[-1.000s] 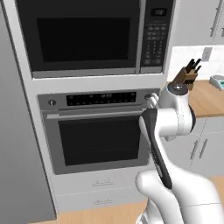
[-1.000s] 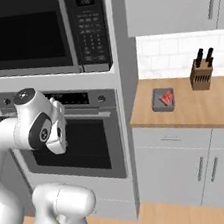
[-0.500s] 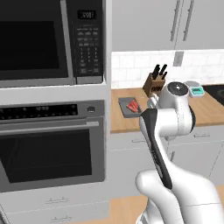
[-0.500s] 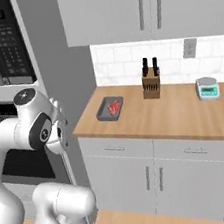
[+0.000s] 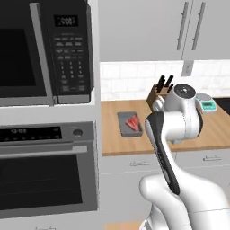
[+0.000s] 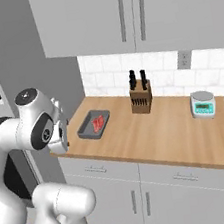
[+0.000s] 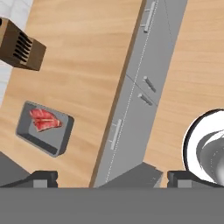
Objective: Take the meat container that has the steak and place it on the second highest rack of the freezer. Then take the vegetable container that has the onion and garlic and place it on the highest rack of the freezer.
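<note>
While the base is rolling rightward along the cabinets, these points are standing out:

Oven side: the microwave (image 5: 45, 49) and the oven (image 5: 45, 175) are sitting at the left of the left base view, beside the counter (image 6: 163, 137).
Meat container: the meat container (image 6: 93, 124) is resting on the counter's left end with the steak (image 6: 99, 122) lying inside it; the knife block (image 6: 140, 96) is standing near it to the right, and the scale (image 6: 203, 104) further right.
End effector: the end effector (image 7: 111, 178) is hovering high over the counter edge with its fingers spread wide, gripping nothing.
Risk: descending from this offset pose is likely to land a fingertip on the tray rim, tipping the tray or pushing it toward the counter edge.
Change: the oven was in the middle of the left base view a second ago; the cameras are now facing the counter, so the base has driven, not the things.
</note>
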